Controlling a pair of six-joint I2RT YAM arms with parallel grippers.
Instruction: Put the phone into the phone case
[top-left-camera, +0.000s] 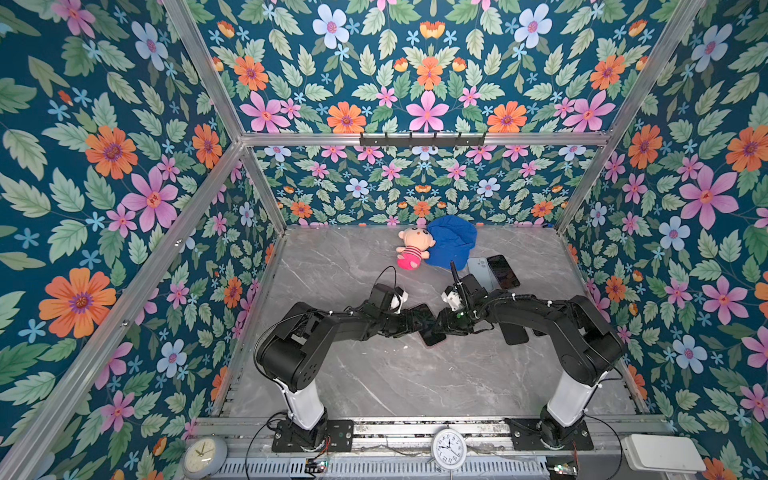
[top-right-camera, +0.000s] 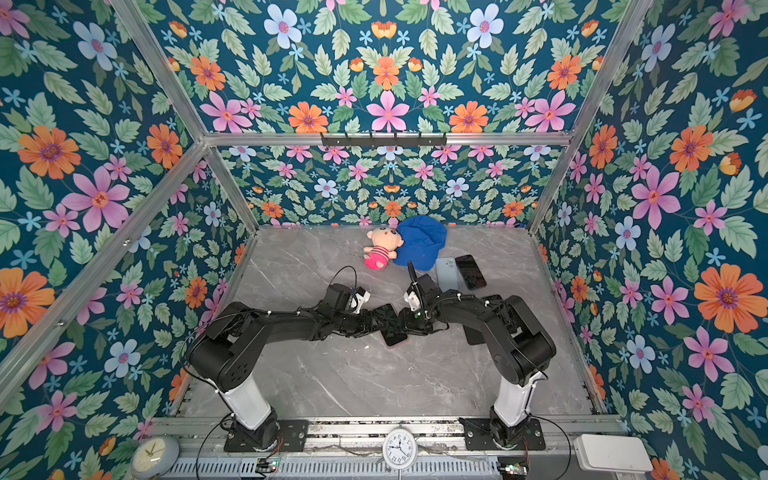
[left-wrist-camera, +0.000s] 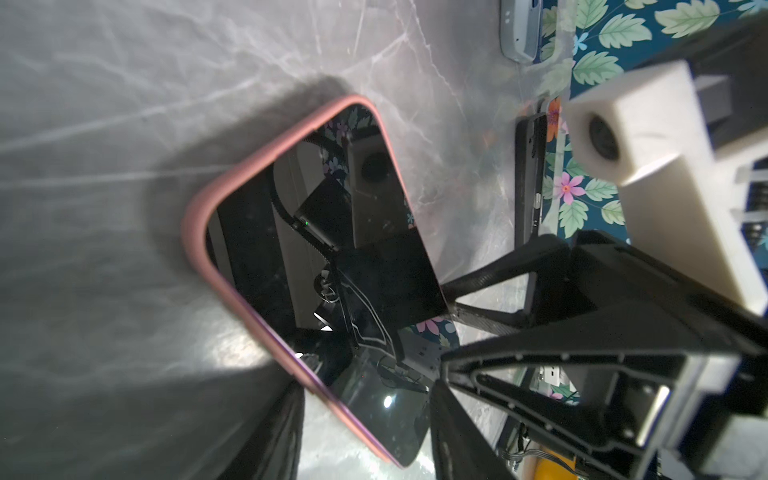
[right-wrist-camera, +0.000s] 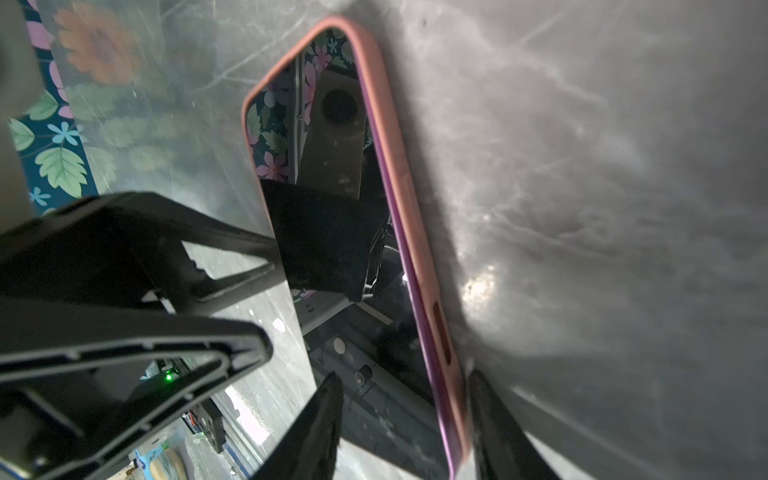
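Observation:
A dark-screened phone (left-wrist-camera: 257, 249) sits inside the pink phone case (left-wrist-camera: 195, 232), whose rim runs round its edge. A thin purple line shows between glass and rim. In both top views the cased phone (top-left-camera: 433, 337) (top-right-camera: 395, 337) is at the table's middle, where both arms meet. My left gripper (left-wrist-camera: 368, 386) is part open across one end, a finger on each long side. My right gripper (right-wrist-camera: 403, 376) is closing across the opposite end of the phone case (right-wrist-camera: 390, 124), one finger against the pink rim. I cannot tell whether the phone rests flat on the table.
A pale blue phone (top-left-camera: 480, 270) and a dark phone (top-left-camera: 503, 272) lie behind the right arm. A black slab (top-left-camera: 515, 334) lies under that arm. A doll (top-left-camera: 413, 249) and a blue cloth (top-left-camera: 453, 241) are at the back. Two clocks stand on the front rail.

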